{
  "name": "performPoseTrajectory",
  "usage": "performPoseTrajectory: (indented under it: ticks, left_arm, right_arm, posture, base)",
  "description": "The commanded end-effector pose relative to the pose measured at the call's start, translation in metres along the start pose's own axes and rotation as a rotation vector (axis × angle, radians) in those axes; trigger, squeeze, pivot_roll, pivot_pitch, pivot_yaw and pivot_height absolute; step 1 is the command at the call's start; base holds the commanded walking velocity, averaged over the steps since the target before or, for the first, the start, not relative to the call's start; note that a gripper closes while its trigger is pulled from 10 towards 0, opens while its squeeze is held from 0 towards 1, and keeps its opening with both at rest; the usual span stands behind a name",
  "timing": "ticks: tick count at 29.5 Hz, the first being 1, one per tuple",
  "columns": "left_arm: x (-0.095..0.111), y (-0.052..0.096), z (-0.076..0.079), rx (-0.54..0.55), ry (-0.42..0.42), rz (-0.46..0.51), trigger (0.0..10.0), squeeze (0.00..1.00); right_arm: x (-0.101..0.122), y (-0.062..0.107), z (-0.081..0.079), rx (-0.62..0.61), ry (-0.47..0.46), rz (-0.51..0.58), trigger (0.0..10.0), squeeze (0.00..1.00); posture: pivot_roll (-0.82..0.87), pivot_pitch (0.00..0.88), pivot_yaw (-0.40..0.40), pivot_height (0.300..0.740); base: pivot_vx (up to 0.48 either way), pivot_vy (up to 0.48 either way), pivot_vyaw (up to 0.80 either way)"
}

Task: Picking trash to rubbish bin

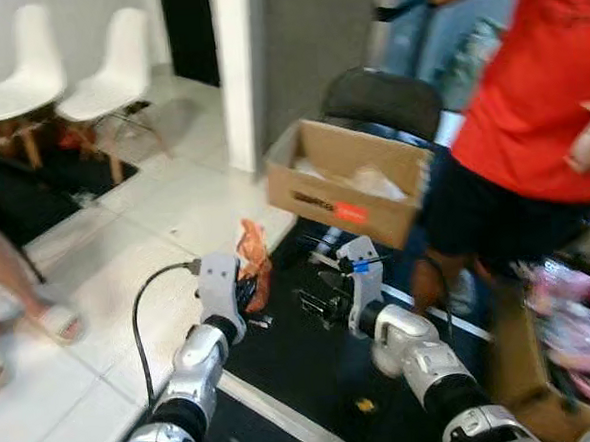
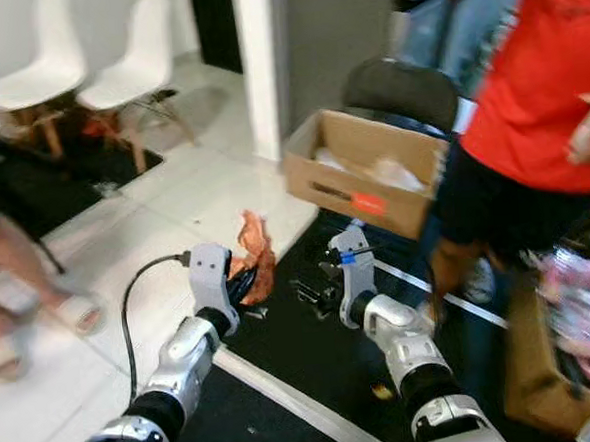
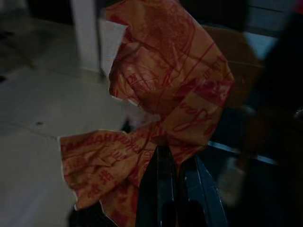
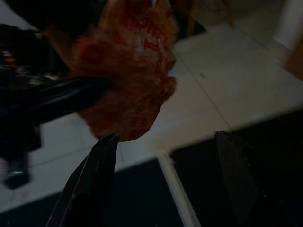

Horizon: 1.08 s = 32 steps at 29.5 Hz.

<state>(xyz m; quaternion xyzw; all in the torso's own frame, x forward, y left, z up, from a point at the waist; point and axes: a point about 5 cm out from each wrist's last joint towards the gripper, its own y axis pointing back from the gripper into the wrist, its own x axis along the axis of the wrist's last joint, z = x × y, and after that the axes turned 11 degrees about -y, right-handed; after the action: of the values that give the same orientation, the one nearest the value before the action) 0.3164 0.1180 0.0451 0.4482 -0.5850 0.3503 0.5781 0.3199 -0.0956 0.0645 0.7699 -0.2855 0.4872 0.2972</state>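
Note:
A crumpled orange wrapper with red print (image 1: 254, 256) hangs above the floor, where the white tiles meet the black mat. My left gripper (image 1: 247, 287) is shut on its lower part; in the left wrist view the two black fingers (image 3: 158, 179) pinch the wrapper (image 3: 165, 90). My right gripper (image 1: 318, 305) is open just right of it, and its spread fingers (image 4: 94, 179) point at the wrapper (image 4: 135, 75) without touching it. An open cardboard box (image 1: 348, 183) holding white scraps is ahead, at hip height beside a person.
A person in a red shirt (image 1: 538, 96) stands close on the right. A dark chair (image 1: 383, 100) is behind the box. A white pillar (image 1: 236, 74) and two white chairs (image 1: 66, 75) are ahead left. Someone's sandalled foot (image 1: 51, 321) is at the left. Pink clutter (image 1: 572, 334) lies at the right.

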Motion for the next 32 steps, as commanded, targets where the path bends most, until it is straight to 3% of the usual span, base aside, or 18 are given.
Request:
performPoseTrajectory:
  ticks: [1, 9, 25, 32]
  left_arm:
    - [-0.0019, 0.0001, 0.0006, -0.011, -0.001, -0.017, 10.0, 0.0]
    - [-0.0028, 0.001, 0.0012, -0.018, -0.003, -0.02, 10.0, 0.0]
    - [-0.0053, 0.0037, 0.0016, -0.018, 0.002, -0.023, 10.0, 0.0]
    - [-0.0048, 0.0039, 0.0005, -0.014, 0.002, -0.02, 10.0, 0.0]
  right_arm:
    - [-0.0047, 0.0047, 0.0048, -0.017, -0.001, -0.016, 10.0, 0.0]
    - [-0.0057, 0.0046, 0.0046, -0.03, -0.013, -0.007, 10.0, 0.0]
    - [-0.0067, 0.0046, 0.0048, -0.043, -0.024, -0.007, 10.0, 0.0]
    - [-0.0054, 0.0041, 0.0069, -0.064, -0.019, -0.003, 10.0, 0.0]
  posture:
    - [0.03, 0.0, 0.01, 0.74]
    - [0.03, 0.0, 0.016, 0.74]
    - [0.04, 0.0, 0.014, 0.74]
    - [0.04, 0.0, 0.02, 0.74]
  base:
    - [0.401, 0.0, 0.0]
    - [0.398, 0.0, 0.0]
    - [0.388, 0.0, -0.8]
    - [0.361, 0.0, 0.0]
